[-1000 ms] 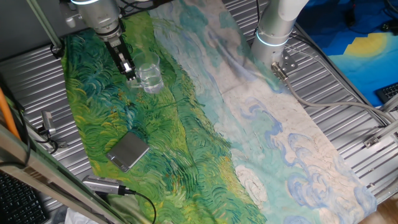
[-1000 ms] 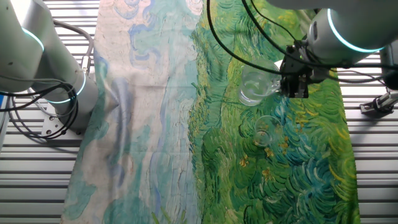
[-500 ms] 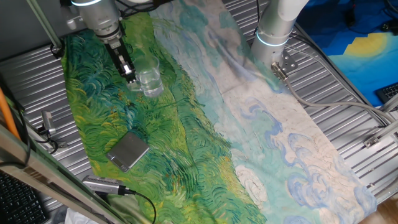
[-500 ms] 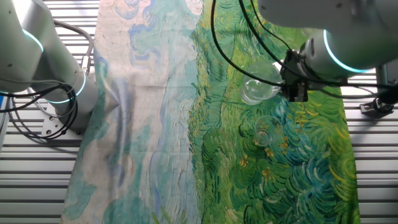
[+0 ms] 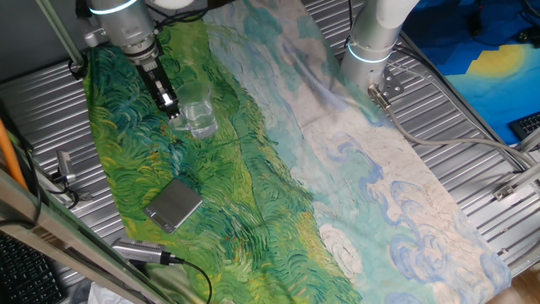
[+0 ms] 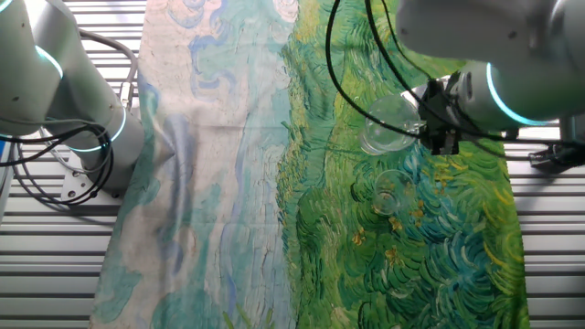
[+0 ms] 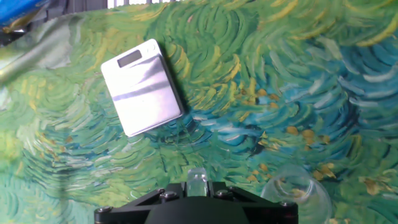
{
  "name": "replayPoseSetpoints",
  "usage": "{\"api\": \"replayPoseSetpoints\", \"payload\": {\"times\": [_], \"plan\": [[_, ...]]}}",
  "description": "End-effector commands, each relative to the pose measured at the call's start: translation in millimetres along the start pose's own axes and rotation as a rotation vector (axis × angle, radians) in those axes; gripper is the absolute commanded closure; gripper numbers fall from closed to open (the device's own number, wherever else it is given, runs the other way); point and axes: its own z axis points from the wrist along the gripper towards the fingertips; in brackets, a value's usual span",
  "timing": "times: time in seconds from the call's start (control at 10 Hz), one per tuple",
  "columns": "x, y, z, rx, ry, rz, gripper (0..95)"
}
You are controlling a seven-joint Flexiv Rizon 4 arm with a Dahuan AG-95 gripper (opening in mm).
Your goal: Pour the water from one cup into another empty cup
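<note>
Painted cloth [image 5: 253, 194] over ribbed metal table [image 5: 472, 143]

The water in the tipped glass cup [image 6: 388, 130] at the jaws is too clear to see. The empty cup [image 7: 296, 196] below is cut off by the hand view's bottom edge.

A: Surfaces?
B: Tablecloth [image 5: 253, 186] is matt woven-looking cloth, printed with green and blue brush swirls. Under it the table [image 5: 472, 127] is ribbed bare metal, dull sheen.
A: Cups?
B: Held cup [image 6: 388, 128] and the standing cup [image 6: 388, 192] are clear glossy glass.
A: The block?
B: Grey block [image 7: 142, 87] has a smooth brushed-metal look, satin. Gripper [image 5: 169, 105] is black, matt.
</note>
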Motion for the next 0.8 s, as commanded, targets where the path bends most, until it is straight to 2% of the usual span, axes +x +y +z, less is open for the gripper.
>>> {"api": "replayPoseSetpoints", "payload": {"times": [0.1, 0.3, 0.6, 0.7, 0.8], "plan": [[-0.9, 2.3, 4.8, -0.009, -0.001, -0.004, 95.0], [-2.7, 1.1, 9.8, -0.022, 0.001, -0.017, 95.0], [-5.1, -1.5, 15.8, -0.073, 0.004, -0.012, 95.0], [-5.2, -1.5, 16.5, -0.076, 0.004, -0.012, 95.0], [-5.3, -1.4, 17.1, -0.092, 0.006, -0.011, 95.0]]}}
